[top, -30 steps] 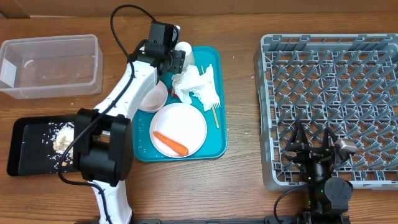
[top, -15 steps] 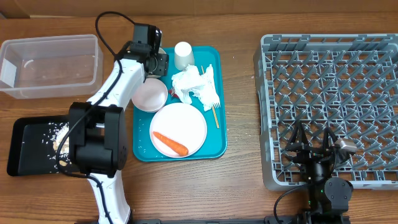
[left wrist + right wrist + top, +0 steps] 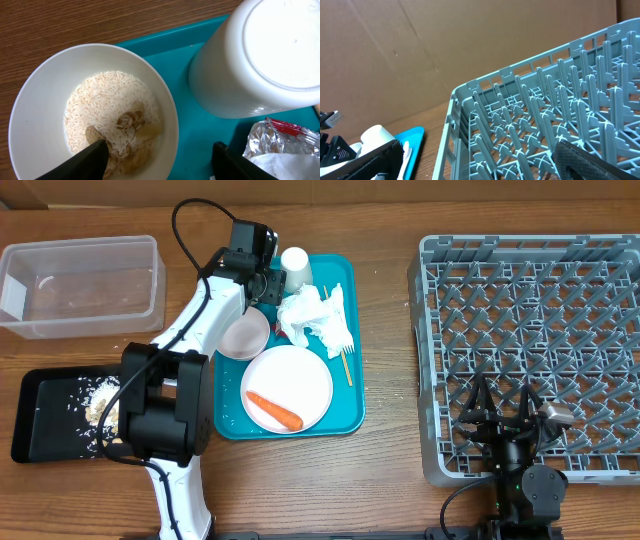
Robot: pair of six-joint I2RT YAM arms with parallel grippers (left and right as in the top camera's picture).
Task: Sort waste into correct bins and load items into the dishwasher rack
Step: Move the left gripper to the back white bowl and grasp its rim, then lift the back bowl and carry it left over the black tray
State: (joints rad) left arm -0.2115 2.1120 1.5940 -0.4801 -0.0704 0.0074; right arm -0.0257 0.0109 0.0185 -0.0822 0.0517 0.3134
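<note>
A white bowl point(image 3: 45, 120) of rice and beige food scraps point(image 3: 120, 125) sits at the teal tray's far left corner, next to an upturned white cup point(image 3: 265, 55). My left gripper point(image 3: 160, 162) is open and straddles that bowl's rim, one finger over the rice and the other over the tray. From overhead the left gripper point(image 3: 266, 286) hides this bowl. An empty bowl point(image 3: 245, 335), a plate point(image 3: 300, 375) with a carrot point(image 3: 275, 411), a crumpled napkin point(image 3: 312, 312) and a stick point(image 3: 347, 367) lie on the tray. My right gripper point(image 3: 505, 420) is open over the grey rack point(image 3: 530, 270).
The clear tub point(image 3: 80, 285) stands at the far left. In front of it is the black tray point(image 3: 40, 430), holding beige crumbs point(image 3: 100, 400). The teal tray point(image 3: 345, 415) lies mid-table. Crumpled foil with a red scrap point(image 3: 287, 135) lies beside the cup.
My left gripper swung left off the tray's corner, then came back right over the rice bowl, its jaws narrowing slightly. The right arm has not moved.
</note>
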